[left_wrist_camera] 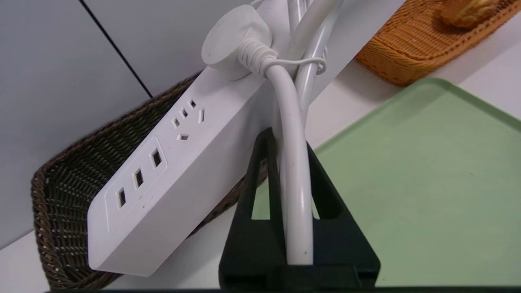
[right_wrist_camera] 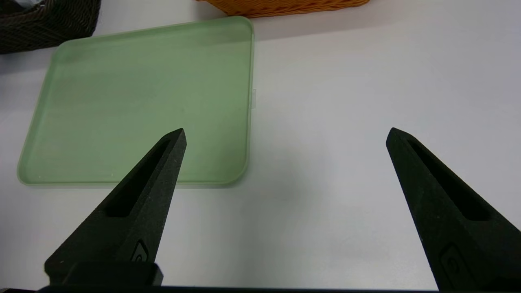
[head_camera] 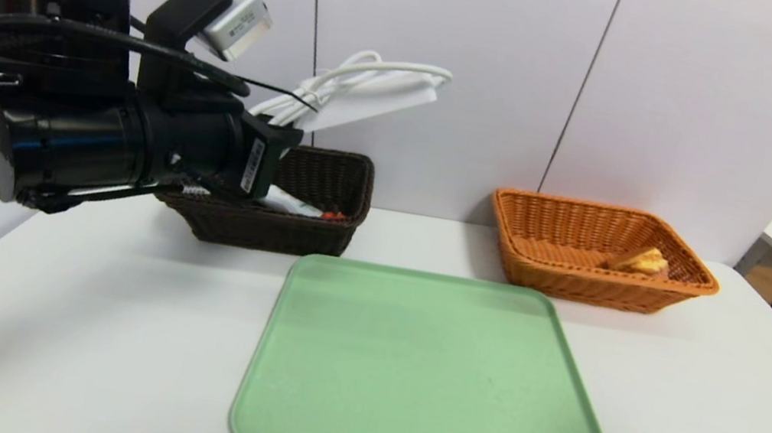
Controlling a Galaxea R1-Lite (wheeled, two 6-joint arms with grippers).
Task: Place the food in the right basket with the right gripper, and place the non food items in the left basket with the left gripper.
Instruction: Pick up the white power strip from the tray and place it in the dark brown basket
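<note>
Dk basket (head_camera: 275, 234) L: clear btl (head_camera: 291, 202) + red toy (head_camera: 333, 216). Orange basket (head_camera: 591, 288) R: bun (head_camera: 641, 261). L grip (left_wrist_camera: 287, 142) closed on cord (left_wrist_camera: 296, 183) of pwr strip (left_wrist_camera: 179, 154), above dk basket. R grip (right_wrist_camera: 287, 136) wide open, nothing held, over table (right_wrist_camera: 309, 228).

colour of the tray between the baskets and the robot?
The tray is plain pale green, with a rim of the same green; shows best in the head view.

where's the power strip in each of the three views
head view: upper middle-left, power strip raised above the dark basket
left wrist view: running diagonally from lower left to the top edge
right wrist view: not in it
shared landmark: green tray, in all three
</note>
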